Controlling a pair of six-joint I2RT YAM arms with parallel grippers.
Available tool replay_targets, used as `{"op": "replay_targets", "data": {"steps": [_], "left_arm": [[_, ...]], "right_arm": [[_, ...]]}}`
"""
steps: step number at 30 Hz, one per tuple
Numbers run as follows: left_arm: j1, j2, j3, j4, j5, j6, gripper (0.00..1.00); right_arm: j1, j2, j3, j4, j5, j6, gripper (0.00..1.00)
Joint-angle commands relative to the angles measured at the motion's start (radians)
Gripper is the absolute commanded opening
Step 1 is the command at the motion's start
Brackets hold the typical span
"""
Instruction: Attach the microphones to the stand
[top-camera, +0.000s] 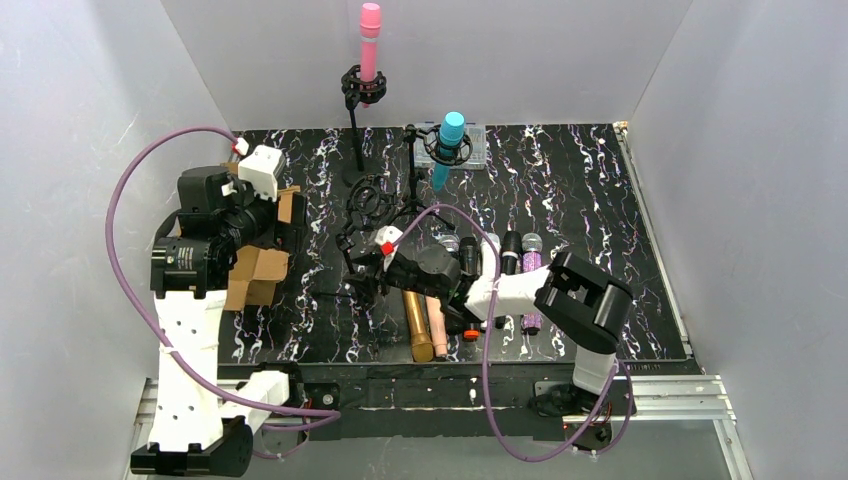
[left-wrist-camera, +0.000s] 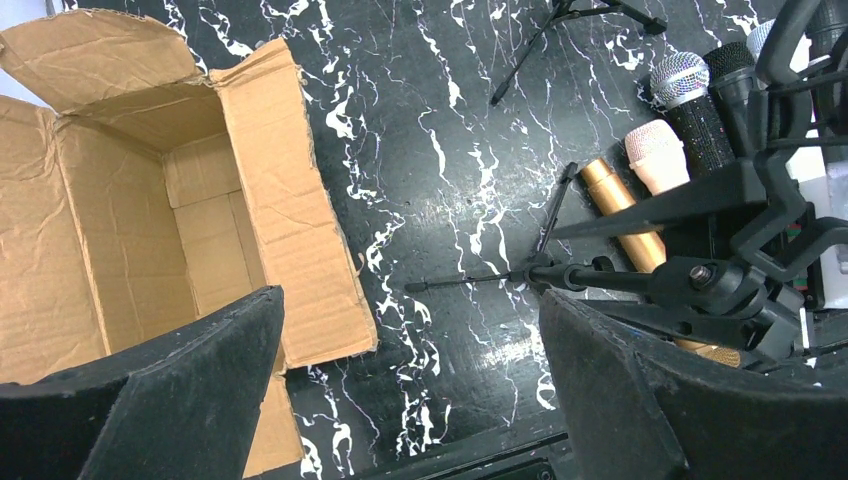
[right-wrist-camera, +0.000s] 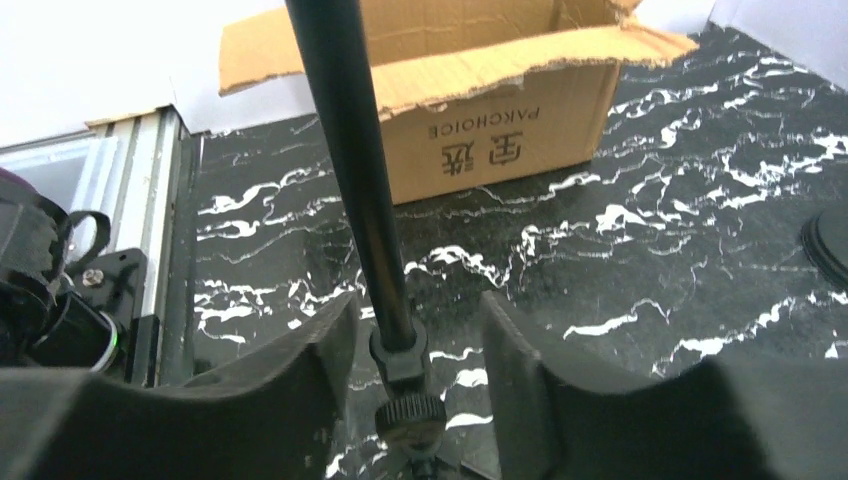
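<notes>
While the right arm stretches low across the tabletop (top-camera: 600, 200) toward the left, with its elbow bent on the right, the right hand (right-wrist-camera: 418, 335) sits around the thin black pole (right-wrist-camera: 350, 150) of a third stand. Its two fingers (right-wrist-camera: 300, 370) are apart, one on each side of the pole. A little gap shows on both sides, so the hand is released and is not squeezing the pole.

The left arm stands up tall on the left side and bends over. The left hand (left-wrist-camera: 410, 300) points down over the tabletop, just beside the open cardboard box (left-wrist-camera: 180, 200). That hand is spread wide and holds nothing.

The pink microphone (top-camera: 370, 40) stands up in the tall stand (top-camera: 355, 130) at the back. The teal microphone (top-camera: 447, 145) sits tilted in the short stand (top-camera: 413, 170) near it. The gold microphone (top-camera: 418, 325) and the peach microphone (top-camera: 438, 335) lie side by side on the tabletop, just under the right arm. The black microphone (top-camera: 510, 252) and the purple glitter microphone (top-camera: 530, 270) lie a bit further right, near that arm's elbow.
</notes>
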Motion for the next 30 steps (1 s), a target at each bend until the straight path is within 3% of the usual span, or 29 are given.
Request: {"op": "replay_targets", "data": {"steps": [1, 5, 9, 19, 30], "left_arm": [[0.005, -0.024, -0.006, -0.003, 0.015, 0.009, 0.99], [0.006, -0.020, 0.003, -0.011, 0.017, -0.001, 0.99], [0.006, -0.015, 0.003, -0.014, 0.025, -0.006, 0.99], [0.006, 0.018, 0.015, -0.031, 0.125, -0.018, 0.99], [0.006, 0.000, 0.002, -0.053, 0.133, 0.007, 0.99]], "right_arm": [[-0.004, -0.085, -0.018, -0.069, 0.005, -0.035, 0.64], [-0.003, -0.147, -0.004, -0.259, 0.025, -0.046, 0.80], [0.007, -0.226, -0.025, -0.403, 0.105, -0.039, 0.83], [0.092, -0.373, 0.017, -0.954, 0.457, 0.274, 0.79], [0.151, -0.310, 0.002, -1.053, 0.528, 0.446, 0.72]]}}
